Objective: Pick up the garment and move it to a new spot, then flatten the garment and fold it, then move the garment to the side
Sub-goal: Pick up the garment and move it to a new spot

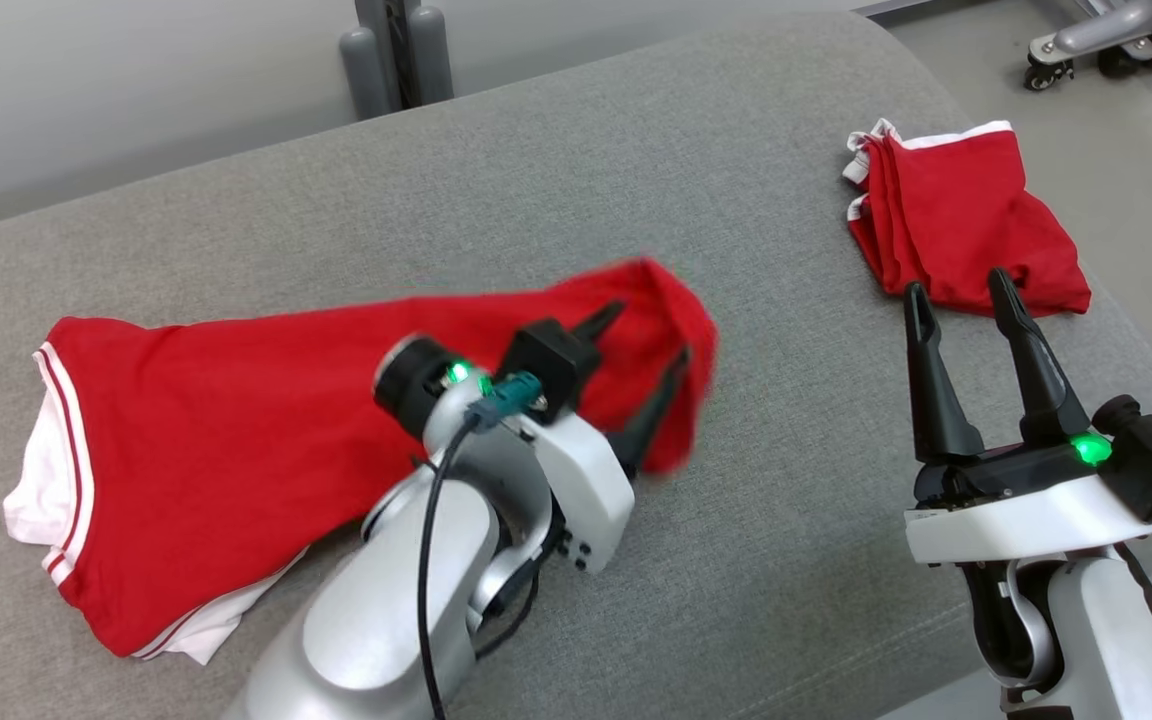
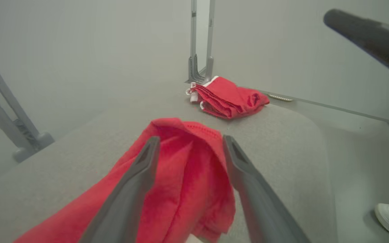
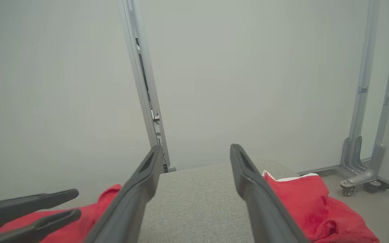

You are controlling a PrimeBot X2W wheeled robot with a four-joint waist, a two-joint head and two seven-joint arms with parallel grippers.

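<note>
From my head, the red garment lies stretched across the grey cushion. Its white-trimmed end is at my far left and its other end is bunched up between the spread fingers of my left claw — open, pinching nothing. My right claw is open and empty too, near a second folded piece. Along my left wrist, the garment drapes limp between my fingers. It looks light and soft and will likely sag, so I judge a hem corner the best hold. Along my right wrist, the cushion's weave looks grippy — fabric may drag. Pale walls and metal frames stand behind.
</note>
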